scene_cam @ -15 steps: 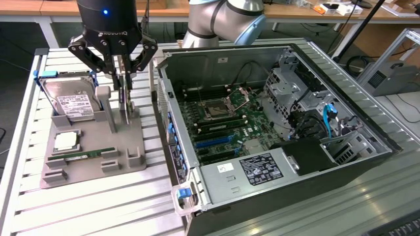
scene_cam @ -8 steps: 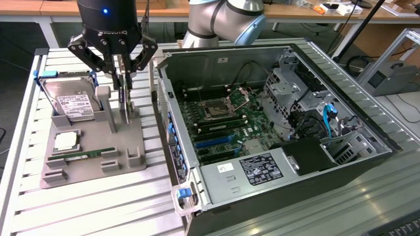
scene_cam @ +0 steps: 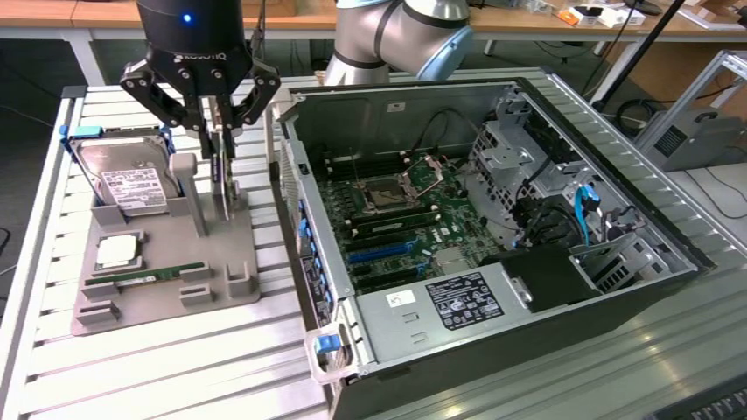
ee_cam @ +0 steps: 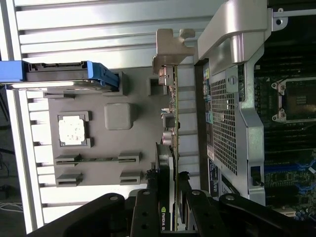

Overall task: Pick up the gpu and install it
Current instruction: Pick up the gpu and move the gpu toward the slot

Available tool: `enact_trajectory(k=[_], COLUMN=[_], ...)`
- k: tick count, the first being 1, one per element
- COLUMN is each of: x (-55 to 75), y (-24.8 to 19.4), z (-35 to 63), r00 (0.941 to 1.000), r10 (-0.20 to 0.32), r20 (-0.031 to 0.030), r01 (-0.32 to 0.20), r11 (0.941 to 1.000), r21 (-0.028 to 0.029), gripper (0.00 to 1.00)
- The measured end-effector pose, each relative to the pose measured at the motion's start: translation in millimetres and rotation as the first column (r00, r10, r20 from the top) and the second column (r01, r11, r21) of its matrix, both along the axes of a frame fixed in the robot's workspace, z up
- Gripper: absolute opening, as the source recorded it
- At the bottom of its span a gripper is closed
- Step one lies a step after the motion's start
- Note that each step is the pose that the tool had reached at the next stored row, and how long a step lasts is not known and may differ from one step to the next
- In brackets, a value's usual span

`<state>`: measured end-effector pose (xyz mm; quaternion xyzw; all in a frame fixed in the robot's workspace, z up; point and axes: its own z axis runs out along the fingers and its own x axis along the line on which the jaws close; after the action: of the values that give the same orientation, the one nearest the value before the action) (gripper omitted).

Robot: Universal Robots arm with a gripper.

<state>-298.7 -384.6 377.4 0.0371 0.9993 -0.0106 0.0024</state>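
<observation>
The gpu (scene_cam: 224, 188) hangs on edge above the grey fixture (scene_cam: 164, 302), beside the open computer case (scene_cam: 467, 302). My gripper (scene_cam: 219, 144) hangs straight above it, its two black fingers closed on the card's upper edge. In the wrist view the gpu (ee_cam: 174, 113) shows edge-on, running from its silver bracket (ee_cam: 170, 47) down between my fingers (ee_cam: 145, 212). My gripper (ee_cam: 170, 200) clamps it from both sides, close to the case's perforated rear wall (ee_cam: 224, 128).
The fixture carries a silver hard drive (scene_cam: 131, 179) in a blue frame, a processor chip (scene_cam: 117, 251) and a green memory stick (scene_cam: 152, 276). The case lies open with its motherboard (scene_cam: 397, 219) exposed. Everything rests on a slatted aluminium table (scene_cam: 175, 367).
</observation>
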Motion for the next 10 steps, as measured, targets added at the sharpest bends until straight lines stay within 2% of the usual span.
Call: enact_trajectory(k=[10], x=[0.0], y=[0.0], z=[1.8], r00=[1.0000], r10=[0.000], r20=[0.0000], r01=[0.000], r11=[1.0000], r21=[0.0002], gripper=[0.27])
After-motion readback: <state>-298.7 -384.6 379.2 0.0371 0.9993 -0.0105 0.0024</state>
